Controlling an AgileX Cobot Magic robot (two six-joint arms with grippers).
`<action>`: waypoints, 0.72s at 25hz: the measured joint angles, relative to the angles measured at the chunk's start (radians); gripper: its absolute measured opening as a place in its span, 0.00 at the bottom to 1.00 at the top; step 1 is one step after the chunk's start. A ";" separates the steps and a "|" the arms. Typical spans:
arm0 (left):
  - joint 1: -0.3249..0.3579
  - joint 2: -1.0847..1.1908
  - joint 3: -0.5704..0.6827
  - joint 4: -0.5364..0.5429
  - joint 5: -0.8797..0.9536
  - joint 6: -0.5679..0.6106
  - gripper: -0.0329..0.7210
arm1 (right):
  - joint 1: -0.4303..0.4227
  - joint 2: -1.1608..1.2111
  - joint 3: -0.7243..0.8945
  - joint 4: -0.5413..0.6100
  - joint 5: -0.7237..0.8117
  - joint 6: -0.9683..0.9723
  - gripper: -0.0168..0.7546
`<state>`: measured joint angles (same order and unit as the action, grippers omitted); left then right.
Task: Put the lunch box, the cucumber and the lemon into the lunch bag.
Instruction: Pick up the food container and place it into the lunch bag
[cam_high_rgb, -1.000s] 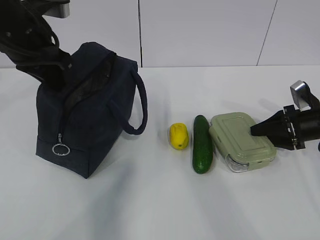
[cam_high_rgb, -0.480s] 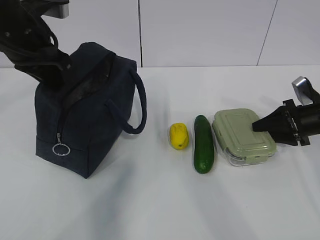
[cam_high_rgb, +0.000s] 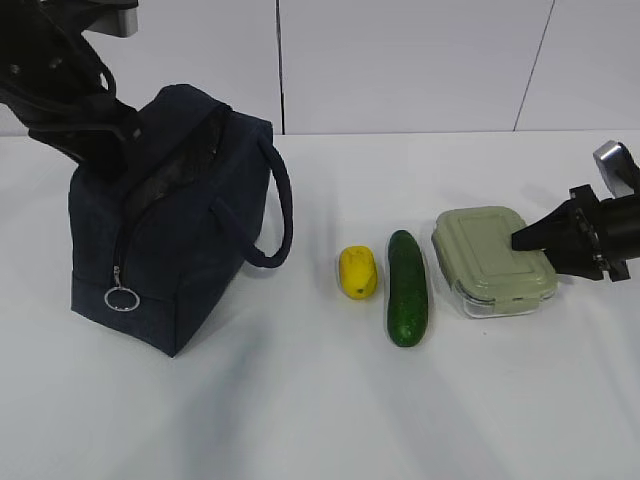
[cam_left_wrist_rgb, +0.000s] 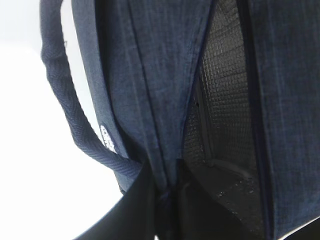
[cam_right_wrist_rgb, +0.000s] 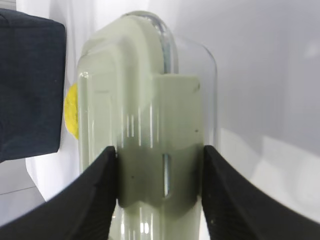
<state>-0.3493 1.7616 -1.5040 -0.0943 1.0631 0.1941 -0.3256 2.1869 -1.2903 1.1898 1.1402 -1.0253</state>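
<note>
**Right gripper clamped on lunch box, left gripper pinching bag edge**

While the left gripper pinches the fabric edge of the lunch bag beside its zipper opening, jaws closed tight on the cloth, the mouth of the bag is held apart and the dark mesh-like lining shows inside. In the exterior view the left arm sits at the bag's upper left corner. Bag stands upright on the white table, left side, one loop handle hanging toward the middle, metal ring pull low on the near face.

Right gripper grasps the lunch box at its right end: fingers on either side of the pale green lid clip, pressed against lid and glass. Box is at the right of the table; whether it rests on the surface or is raised slightly, cannot tell.

Cucumber lies lengthwise just left of the box, a small gap between them. Lemon lies just left of the cucumber, close but apart. Both sit on the table between bag and box, untouched by either gripper.
</note>
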 joint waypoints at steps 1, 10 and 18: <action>0.000 0.000 0.000 0.000 0.000 0.000 0.07 | 0.000 -0.005 0.000 0.004 0.000 0.003 0.52; 0.000 0.000 0.000 0.000 -0.001 0.000 0.07 | 0.005 -0.038 0.000 0.055 -0.001 0.022 0.52; 0.000 0.000 0.000 0.000 -0.002 0.000 0.07 | 0.068 -0.097 -0.038 0.060 -0.001 0.058 0.52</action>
<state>-0.3493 1.7616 -1.5040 -0.0943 1.0608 0.1941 -0.2580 2.0896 -1.3285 1.2503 1.1389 -0.9677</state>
